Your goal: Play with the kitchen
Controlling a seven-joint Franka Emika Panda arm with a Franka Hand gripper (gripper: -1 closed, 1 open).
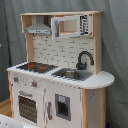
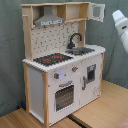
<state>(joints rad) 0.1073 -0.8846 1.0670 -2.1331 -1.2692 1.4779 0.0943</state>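
Note:
The kitchen is a tall white and light-wood toy, seen in both exterior views. It has a grey hood, a red-ringed black hob, a steel sink and a black faucet. Knobs sit above the oven door. In the second exterior view the kitchen has its top right cabinet door standing open. My white arm end with the gripper hangs at the second exterior view's right edge, apart from the kitchen and level with its upper shelf. The arm is out of the first exterior view.
A grey curtain hangs behind the kitchen. The toy stands on a wooden table, with bare wood in front and to the second exterior view's right. A white object pokes in at the first exterior view's bottom left corner.

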